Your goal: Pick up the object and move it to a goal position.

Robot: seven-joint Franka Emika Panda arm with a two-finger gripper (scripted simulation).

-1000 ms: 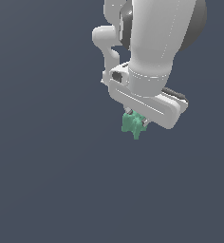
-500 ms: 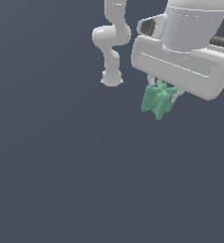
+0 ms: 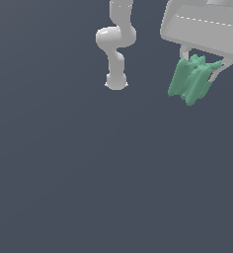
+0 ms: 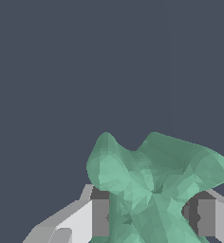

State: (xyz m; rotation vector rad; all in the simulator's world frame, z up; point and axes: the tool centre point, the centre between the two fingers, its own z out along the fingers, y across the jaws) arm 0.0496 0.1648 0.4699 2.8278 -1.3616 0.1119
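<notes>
The object (image 3: pixel 191 80) is a teal-green ridged cross piece hanging in the air at the exterior view's upper right, well above the dark floor. My gripper (image 3: pixel 200 69) is shut on it from above, its white hand cut off by the frame's top edge. In the wrist view the object (image 4: pixel 152 185) fills the space between the two fingers (image 4: pixel 98 216), which press on it from either side. Only its stubby arms stick out past the pads.
The arm's white base and lower links (image 3: pixel 116 47) stand at the exterior view's top centre. A plain dark grey floor (image 3: pixel 89 173) spreads below everything.
The gripper has carried the object up and toward the exterior view's right, closer to the camera, so both look much larger now. The grip stays shut.
</notes>
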